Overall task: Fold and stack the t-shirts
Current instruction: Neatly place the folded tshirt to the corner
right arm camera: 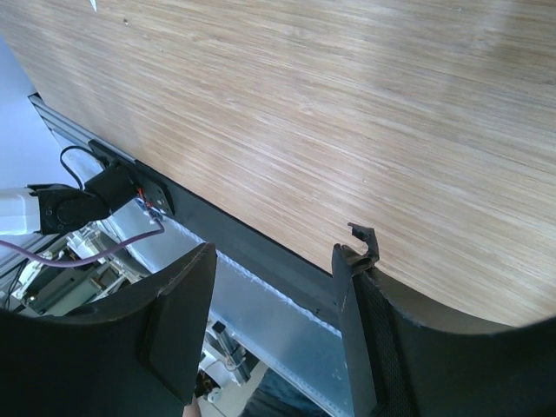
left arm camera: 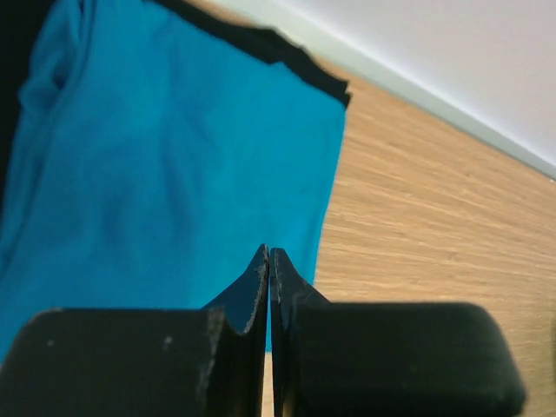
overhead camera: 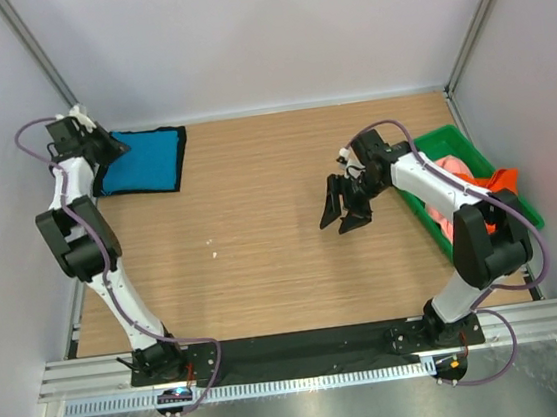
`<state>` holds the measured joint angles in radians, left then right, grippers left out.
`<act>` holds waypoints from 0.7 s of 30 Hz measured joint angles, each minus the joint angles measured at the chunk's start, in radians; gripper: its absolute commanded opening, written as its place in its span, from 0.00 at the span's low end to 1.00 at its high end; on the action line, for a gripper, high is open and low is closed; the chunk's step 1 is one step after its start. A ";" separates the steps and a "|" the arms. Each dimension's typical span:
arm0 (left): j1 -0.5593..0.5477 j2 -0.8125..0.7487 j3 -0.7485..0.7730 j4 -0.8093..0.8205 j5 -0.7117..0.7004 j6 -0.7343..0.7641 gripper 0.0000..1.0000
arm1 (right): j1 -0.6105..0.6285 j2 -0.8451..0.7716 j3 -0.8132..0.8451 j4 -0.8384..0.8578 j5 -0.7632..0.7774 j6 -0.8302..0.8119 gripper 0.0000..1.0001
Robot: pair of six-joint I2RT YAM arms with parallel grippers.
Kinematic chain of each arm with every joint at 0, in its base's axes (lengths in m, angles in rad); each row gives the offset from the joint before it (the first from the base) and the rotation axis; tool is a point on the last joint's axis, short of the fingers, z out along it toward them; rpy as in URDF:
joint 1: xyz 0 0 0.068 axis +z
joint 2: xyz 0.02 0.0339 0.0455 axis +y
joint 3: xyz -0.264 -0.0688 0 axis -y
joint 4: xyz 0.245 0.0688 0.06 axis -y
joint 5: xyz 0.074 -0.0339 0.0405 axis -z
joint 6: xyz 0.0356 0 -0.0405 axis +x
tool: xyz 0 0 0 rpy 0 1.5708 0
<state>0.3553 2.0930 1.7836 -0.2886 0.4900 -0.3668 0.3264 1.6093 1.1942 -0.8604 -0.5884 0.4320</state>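
Observation:
A folded teal-blue t-shirt (overhead camera: 142, 162) lies at the far left of the table on top of a black t-shirt (overhead camera: 181, 155), whose edge shows along its right and far sides. My left gripper (overhead camera: 113, 147) hangs over the teal shirt's far-left corner. In the left wrist view the left gripper (left arm camera: 269, 256) is shut with nothing between its fingers, above the teal cloth (left arm camera: 174, 156) and the black edge (left arm camera: 291, 56). An orange t-shirt (overhead camera: 497, 182) and a pink t-shirt (overhead camera: 439, 218) sit bunched in the green tray. My right gripper (overhead camera: 347, 206) is open and empty over bare wood, as the right wrist view of the right gripper (right arm camera: 274, 261) also shows.
The green plastic tray (overhead camera: 446, 135) stands at the right edge of the table, beside the right arm. Grey walls close off the back and both sides. A black strip and a metal rail (right arm camera: 261, 252) run along the near edge.

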 measured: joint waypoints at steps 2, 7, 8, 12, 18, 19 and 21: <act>-0.005 0.072 0.006 0.022 0.007 -0.018 0.00 | 0.000 0.013 0.000 0.002 -0.003 0.000 0.63; -0.008 0.180 0.031 0.093 -0.027 -0.027 0.00 | 0.000 0.087 0.006 0.006 -0.008 0.010 0.63; -0.007 0.193 0.040 0.109 -0.037 -0.027 0.00 | 0.000 0.102 0.013 0.007 -0.008 0.011 0.63; -0.007 0.231 0.082 0.179 -0.076 -0.027 0.00 | 0.000 0.146 0.042 0.007 -0.009 0.013 0.63; -0.007 0.280 0.110 0.303 -0.137 -0.039 0.00 | 0.000 0.205 0.087 0.006 -0.011 0.012 0.63; -0.008 0.295 0.123 0.315 -0.148 -0.041 0.00 | 0.000 0.212 0.091 0.006 -0.011 0.012 0.63; -0.008 0.325 0.145 0.342 -0.171 -0.045 0.00 | 0.000 0.225 0.099 0.006 -0.013 0.012 0.63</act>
<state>0.3470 2.4184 1.9282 0.0532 0.3195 -0.4114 0.3264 1.8347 1.2934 -0.8543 -0.6014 0.4438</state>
